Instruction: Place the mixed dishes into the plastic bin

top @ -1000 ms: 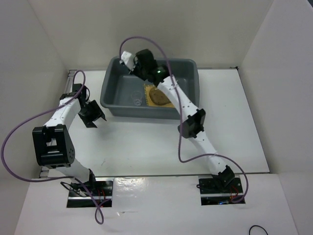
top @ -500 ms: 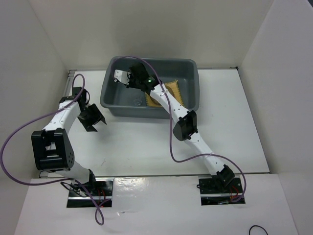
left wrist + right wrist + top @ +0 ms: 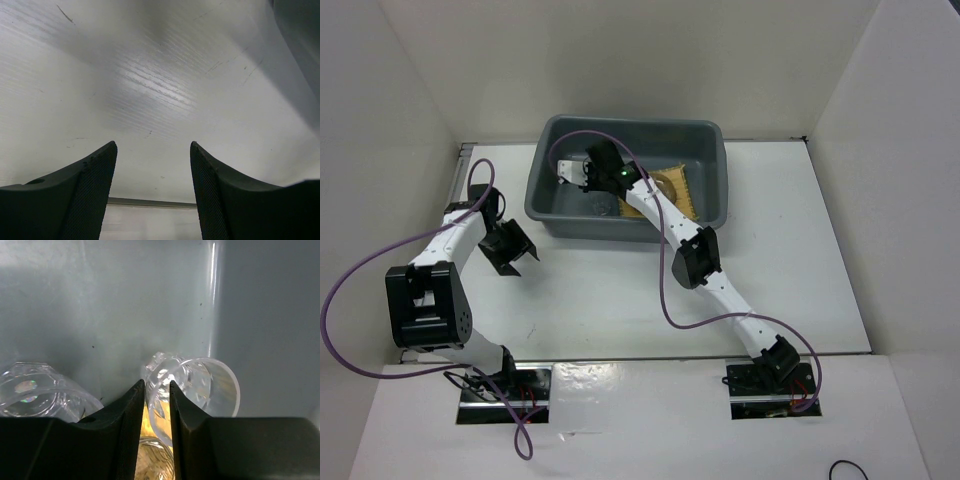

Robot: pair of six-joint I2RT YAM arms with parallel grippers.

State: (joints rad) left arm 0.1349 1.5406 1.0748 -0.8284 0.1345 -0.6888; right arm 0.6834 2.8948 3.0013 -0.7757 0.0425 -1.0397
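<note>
Clear cup point(image 3: 200, 385) loose between right fingers point(image 3: 129, 437), inside plastic bin point(image 3: 620, 121)

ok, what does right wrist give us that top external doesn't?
Only right wrist: the right gripper parted around the rim of the clear cup, which is tipped on its side, and a second clear dish low on the left.
Only top external: the whole outline of the bin, and the left gripper over the table outside it.
Both: the bin's grey inside, the right gripper in it, and the yellow mat, just a sliver in the wrist view.
</note>
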